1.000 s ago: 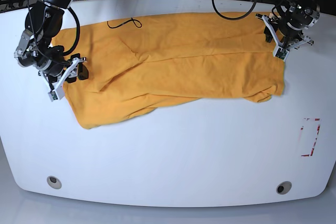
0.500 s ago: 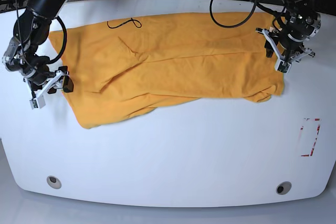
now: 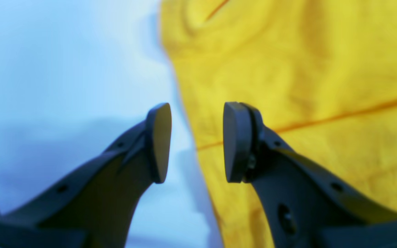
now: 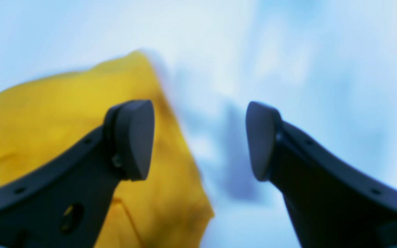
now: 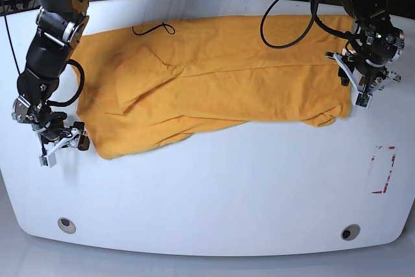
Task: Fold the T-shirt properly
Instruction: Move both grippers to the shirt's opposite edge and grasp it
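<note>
Your left gripper [image 3: 195,143] has its jaws spread with nothing between them; in its wrist view one pad [image 3: 234,141] hangs over orange cloth and the other over bare table, so the shirt's edge runs up through the gap. In the base view that same left gripper [image 5: 361,89] sits at the right side edge of the T-shirt [image 5: 214,79], just above the small bunched corner at the lower right. Your right gripper [image 4: 198,139] is also spread and empty; its wrist view shows one finger over a corner of the T-shirt [image 4: 47,113] and the other over white surface, though the picture is blurred. In the base view the right gripper [image 5: 61,145] sits just beside the shirt's lower left corner, on the table [image 5: 214,192]. The T-shirt lies spread wide across the far half of the white table, wrinkled, with its near edge folded unevenly. A thin black cable [image 5: 154,28] loops on the cloth near the far edge.
</note>
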Robot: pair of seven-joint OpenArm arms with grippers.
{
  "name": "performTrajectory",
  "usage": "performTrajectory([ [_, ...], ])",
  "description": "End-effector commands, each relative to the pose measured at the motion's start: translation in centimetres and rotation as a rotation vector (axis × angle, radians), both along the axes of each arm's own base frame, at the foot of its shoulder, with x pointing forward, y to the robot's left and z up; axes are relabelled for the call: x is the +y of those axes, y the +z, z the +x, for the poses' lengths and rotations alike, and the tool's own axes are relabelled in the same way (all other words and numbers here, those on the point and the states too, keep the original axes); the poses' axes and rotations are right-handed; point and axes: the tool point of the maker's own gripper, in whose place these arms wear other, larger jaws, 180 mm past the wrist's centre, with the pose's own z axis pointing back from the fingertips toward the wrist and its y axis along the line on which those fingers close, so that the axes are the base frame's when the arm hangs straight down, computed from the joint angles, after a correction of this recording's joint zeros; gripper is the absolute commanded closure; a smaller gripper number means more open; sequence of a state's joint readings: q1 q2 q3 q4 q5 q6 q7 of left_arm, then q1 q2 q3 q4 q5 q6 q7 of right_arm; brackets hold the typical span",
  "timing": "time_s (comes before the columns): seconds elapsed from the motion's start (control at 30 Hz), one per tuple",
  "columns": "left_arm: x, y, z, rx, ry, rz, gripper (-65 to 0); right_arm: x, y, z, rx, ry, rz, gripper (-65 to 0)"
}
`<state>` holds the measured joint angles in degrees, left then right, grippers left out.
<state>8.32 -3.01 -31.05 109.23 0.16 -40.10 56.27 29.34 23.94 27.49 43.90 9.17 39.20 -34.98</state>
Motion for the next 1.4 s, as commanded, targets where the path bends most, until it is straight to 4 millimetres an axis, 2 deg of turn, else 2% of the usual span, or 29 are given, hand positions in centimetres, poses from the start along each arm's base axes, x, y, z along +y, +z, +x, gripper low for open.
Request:
performTrajectory([
  [0.0,-0.1,1.5,1.1,-0.062,-0.017,0.002,-23.2,-0.6,1.9,2.1,-0.077,-0.016,0.021,-40.1],
  [0.17,-0.1,1.5,1.1,-0.062,-0.017,0.002,-23.2,0.6,1.3,3.9,-0.099,-0.029,0.076,-40.1],
  [0.43,0.0,1.7,1.3,-0.07,-0.015,0.003,-23.3,6.0,-0.3,5.0,-0.093,0.031,0.132,-40.0],
  [0.53,0.0,1.8,1.3,-0.071,-0.015,0.005,-23.6,7.1,-0.5,5.1,-0.091,0.042,0.147,-37.1],
  [0.63,0.0,2.5,2.3,-0.097,-0.015,0.005,-26.0,7.3,-0.6,5.1,-0.09,0.043,0.149,-28.1],
  [0.67,0.1,2.7,2.5,-0.098,-0.012,0.007,-28.9,7.3,-0.7,5.0,-0.088,0.043,0.149,-25.5],
  [0.73,0.3,3.1,3.1,-0.094,-0.002,0.013,-39.3,7.3,-1.0,4.8,-0.083,0.042,0.151,-20.3],
  [0.83,0.7,3.7,4.4,-0.113,0.045,-0.008,-49.9,7.2,-0.9,4.8,-0.084,0.042,0.15,-16.8],
  [0.9,1.2,3.7,5.5,-0.128,0.109,-0.048,-50.7,7.3,-1.0,4.8,-0.082,0.044,0.149,-16.5],
  [1.1,1.9,1.4,8.7,-0.078,0.166,-0.152,-50.7,7.2,-1.1,4.6,-0.079,0.043,0.148,-16.2],
  [1.2,1.5,0.2,10.3,-0.056,0.166,-0.21,-50.7,7.2,-1.2,4.6,-0.077,0.043,0.148,-16.2],
  [1.37,0.7,-0.5,12.6,-0.07,0.16,-0.283,-50.6,7.2,-1.2,4.5,-0.077,0.042,0.148,-16.2],
])
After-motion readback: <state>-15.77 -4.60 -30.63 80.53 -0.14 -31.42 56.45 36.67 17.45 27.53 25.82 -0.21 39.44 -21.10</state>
